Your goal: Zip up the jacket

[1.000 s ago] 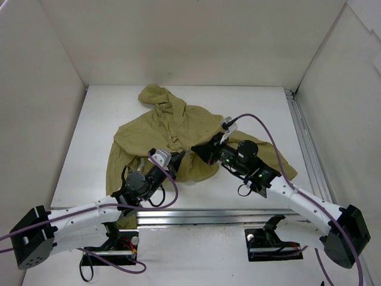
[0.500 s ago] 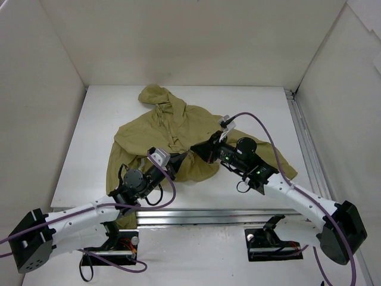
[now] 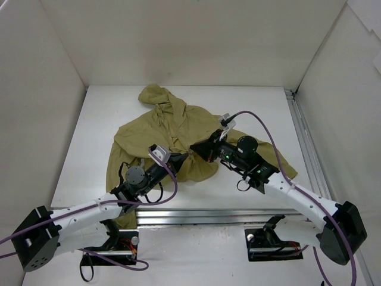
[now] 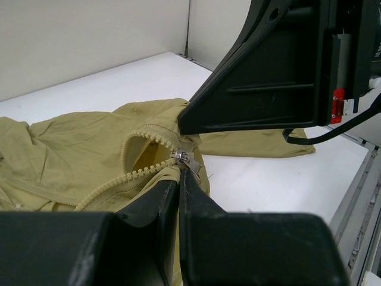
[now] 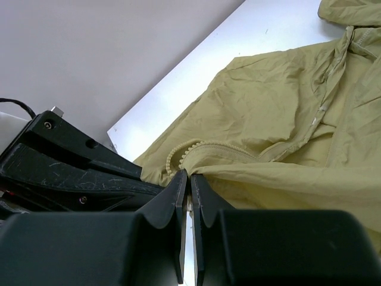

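Two grippers meet at the jacket's point(image 3: 172, 128) hem: left gripper point(image 4: 180, 179) pinched shut on it just under the zipper slider point(image 4: 181, 157), right gripper point(image 5: 189, 176) clamped on fabric beside the teeth. Zipping seems barely begun; next, pull the slider hoodward against a taut hem. Jacket lies crumpled on the counter point(image 3: 83, 161), white walls point(image 3: 190, 42) beyond.

A robotics lab cell is indicated: a white table point(image 3: 83, 149) is enclosed by bare panels point(image 3: 190, 42) beyond the right gripper point(image 3: 194, 147).

White table point(image 3: 250, 101), plain white walls point(image 3: 196, 36) around it, metal rail point(image 3: 305, 143) along its right edge
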Robot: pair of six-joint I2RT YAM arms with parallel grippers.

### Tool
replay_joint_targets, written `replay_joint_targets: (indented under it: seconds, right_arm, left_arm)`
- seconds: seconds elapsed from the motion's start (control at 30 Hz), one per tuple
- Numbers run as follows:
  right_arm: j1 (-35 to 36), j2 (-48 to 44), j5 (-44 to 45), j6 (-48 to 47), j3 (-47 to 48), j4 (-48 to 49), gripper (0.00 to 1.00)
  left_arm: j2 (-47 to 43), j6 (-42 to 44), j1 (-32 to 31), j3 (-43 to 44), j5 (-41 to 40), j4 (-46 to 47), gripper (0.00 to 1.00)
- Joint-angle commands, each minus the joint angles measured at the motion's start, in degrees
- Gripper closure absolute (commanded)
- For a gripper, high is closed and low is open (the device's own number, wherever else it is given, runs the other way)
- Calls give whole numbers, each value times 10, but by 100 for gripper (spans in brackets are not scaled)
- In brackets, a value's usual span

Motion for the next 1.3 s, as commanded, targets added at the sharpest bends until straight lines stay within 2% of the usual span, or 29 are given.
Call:
replay_joint_targets:
  seconds: [0.0,0.43,0.73,0.97,1.27]
  right_arm:
    - [0,0,-17,9,41,63,100]
    - [-1,42,-15,6,44,48,100]
    - [10,30,29,-8,29,-67,100]
    - [21,-2,55,-7,0,-133,100]
    - [49,-29,100,10,-19,-254,100]
  left_arm:
    - [13,-15,-1,22,50,33,100]
    - [36,-42,24,28,94,23,100]
    - [80,-107,24,28,137,-26,100]
    - [113,-174,24,1,167,-29,100]
    - [155,-238,0,27,175,-129,100]
